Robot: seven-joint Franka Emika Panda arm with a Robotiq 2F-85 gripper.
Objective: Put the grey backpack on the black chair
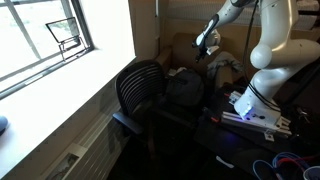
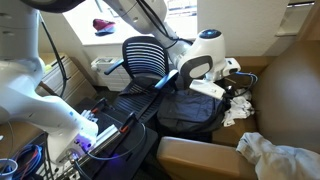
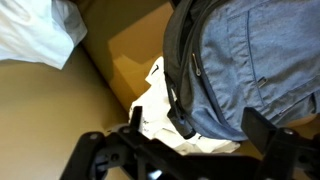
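My gripper [image 3: 172, 138] hangs wide open and empty over the grey fabric backpack [image 3: 250, 60], which lies beside the black mesh-backed swivel chair [image 2: 148, 58], not on it. By my reckoning, grasp, lift and placement all remain. The wrist view crops the pack, and what it rests on is a brown surface.

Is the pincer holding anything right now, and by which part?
Nothing is held. The pincer is open in the wrist view, and the grey backpack lies beyond it, ungripped.
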